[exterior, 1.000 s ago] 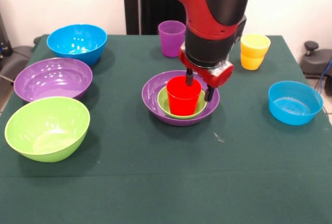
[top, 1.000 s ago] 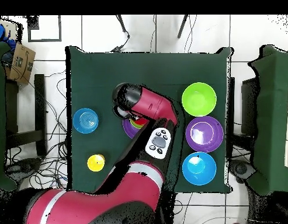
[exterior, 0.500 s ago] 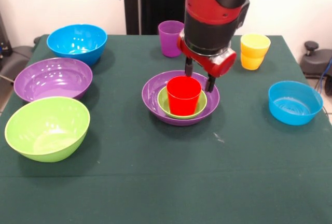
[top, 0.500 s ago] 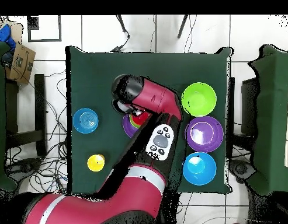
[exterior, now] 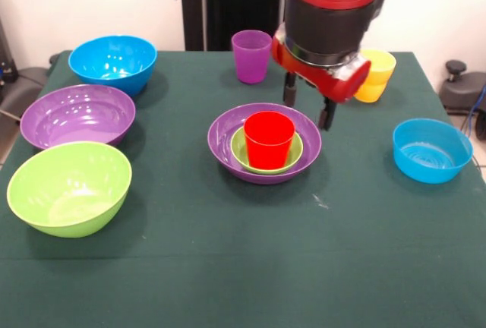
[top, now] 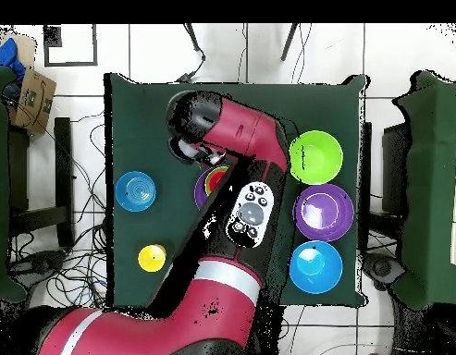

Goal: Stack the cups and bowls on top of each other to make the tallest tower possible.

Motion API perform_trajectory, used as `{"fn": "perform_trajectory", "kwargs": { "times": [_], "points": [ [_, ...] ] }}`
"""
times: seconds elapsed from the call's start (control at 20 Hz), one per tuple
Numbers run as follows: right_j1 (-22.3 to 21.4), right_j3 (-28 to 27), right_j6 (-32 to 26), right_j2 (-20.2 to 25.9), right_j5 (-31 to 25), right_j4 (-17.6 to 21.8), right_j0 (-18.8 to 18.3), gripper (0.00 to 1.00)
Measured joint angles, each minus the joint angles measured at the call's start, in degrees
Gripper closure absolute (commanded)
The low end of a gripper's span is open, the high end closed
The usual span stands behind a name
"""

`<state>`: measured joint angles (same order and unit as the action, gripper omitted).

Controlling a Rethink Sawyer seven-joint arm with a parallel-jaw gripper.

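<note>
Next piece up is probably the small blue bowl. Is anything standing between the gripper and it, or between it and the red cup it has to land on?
Nothing visible blocks either path. The gripper, open and empty, hangs above the table between the red cup and the small blue bowl, with only bare cloth between them. The stacked yellow cups stand farther back.

The robot's thick, rounded red arm point(top: 240, 148) has a black band above its red wrist collar. From the collar hang two slim black fingers point(exterior: 289, 89). Overhead, an oval grey button panel point(top: 250, 212) sits on the arm, and a pale grey ring circles the lower link.
</note>
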<state>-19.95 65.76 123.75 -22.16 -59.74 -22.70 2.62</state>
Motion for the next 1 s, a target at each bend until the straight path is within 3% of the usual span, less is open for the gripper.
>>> {"fn": "perform_trajectory", "kwargs": {
  "times": [0.45,1.0],
  "points": [
    [3.9,-8.5,0.3,0.0,-0.1,-0.9,1.0,0.00],
    [17.1,-23.6,6.4,-0.4,-0.2,-2.9,1.2,0.00]
  ]
}}
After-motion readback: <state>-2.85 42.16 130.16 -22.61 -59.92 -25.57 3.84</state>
